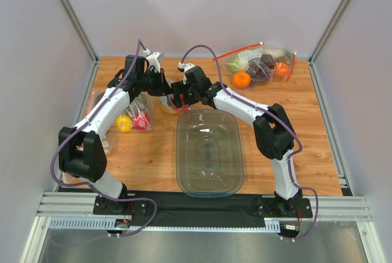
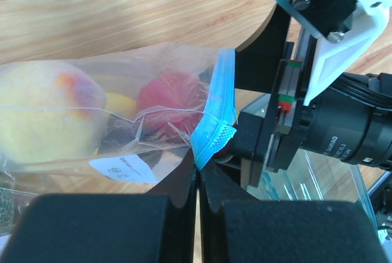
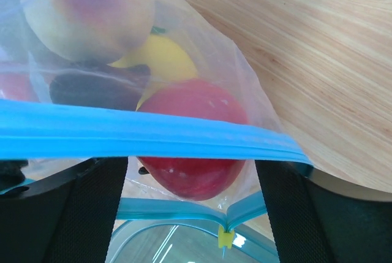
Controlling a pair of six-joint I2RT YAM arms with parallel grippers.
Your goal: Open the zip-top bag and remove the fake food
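The zip-top bag (image 2: 153, 67) hangs between my two grippers above the wooden table, by the far rim of the tub; in the top view it (image 1: 166, 108) is mostly hidden by them. Through the plastic I see the peach (image 2: 43, 116), lemon (image 2: 120, 105), apple (image 2: 171, 99) and dark plum (image 3: 92, 88). My left gripper (image 2: 199, 166) is shut on one end of the light-blue zip strip (image 2: 219, 100). My right gripper (image 3: 191, 214) has its fingers (image 3: 79, 214) wide apart. The strip (image 3: 153, 131) runs across in front of them, with the apple (image 3: 196, 146) behind it.
A clear blue-tinted tub (image 1: 209, 152) stands in the middle of the table, just below the bag. A larger bag with red zip strips (image 1: 260, 65) lies at the back right. Another clear bag with yellow and red fruit (image 1: 131, 122) lies at the left.
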